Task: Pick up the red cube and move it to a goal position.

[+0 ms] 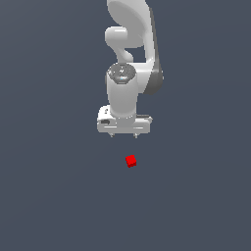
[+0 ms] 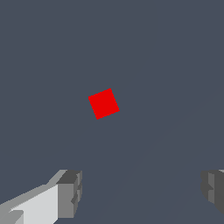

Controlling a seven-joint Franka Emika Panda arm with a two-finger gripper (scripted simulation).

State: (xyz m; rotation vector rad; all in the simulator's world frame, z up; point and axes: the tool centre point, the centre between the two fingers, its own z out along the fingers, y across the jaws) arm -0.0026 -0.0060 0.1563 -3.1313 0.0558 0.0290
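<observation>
Red cube (image 2: 103, 103) is sitting on the grey desk (image 2: 175, 65), ahead of the spread, empty fingers (image 2: 70, 192); approach step is running; next move needs centring, yaw alignment, then descent

A flat, uniform dark grey-blue floor (image 1: 49, 196) fills the exterior view from edge to edge. It carries no markings, seams or texture. In the wrist view the same floor (image 2: 166, 57) appears as a plain dark surface, crossed only by a faint, slightly lighter diagonal band of shading.
</observation>
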